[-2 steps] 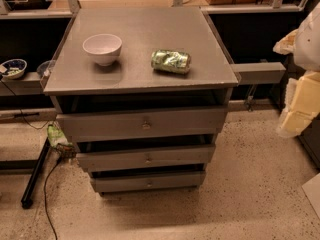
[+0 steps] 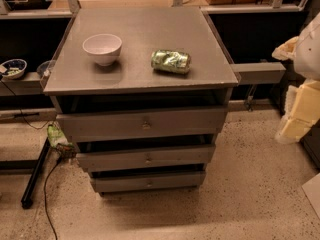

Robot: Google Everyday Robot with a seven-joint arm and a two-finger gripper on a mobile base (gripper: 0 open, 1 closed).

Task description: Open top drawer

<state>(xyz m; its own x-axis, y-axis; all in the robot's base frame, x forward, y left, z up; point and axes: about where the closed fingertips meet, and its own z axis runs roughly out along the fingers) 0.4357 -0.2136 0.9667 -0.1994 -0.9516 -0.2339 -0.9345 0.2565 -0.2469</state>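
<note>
Hand (image 2: pixel 299 115) at right edge, well apart from top drawer (image 2: pixel 100 125); it is open. Small knob (image 2: pixel 146 125) invites a missed grasp.

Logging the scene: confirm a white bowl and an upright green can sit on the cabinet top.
Wrong: the green can lies on its side, as the camera view shows. The hand is at the right edge, apart from the cabinet.

The round white bowl (image 2: pixel 102 48) sits on the flat grey cabinet top (image 2: pixel 145 76), left of the crushed green metal can (image 2: pixel 171 61) lying on its side. The wide grey wooden top drawer (image 2: pixel 100 126) is right under that top. Below it comes the shorter grey middle drawer (image 2: pixel 110 160), then the grey bottom drawer (image 2: pixel 120 183). The cream gripper (image 2: pixel 297 119) is off to the right of the cabinet, well apart from it.
</note>
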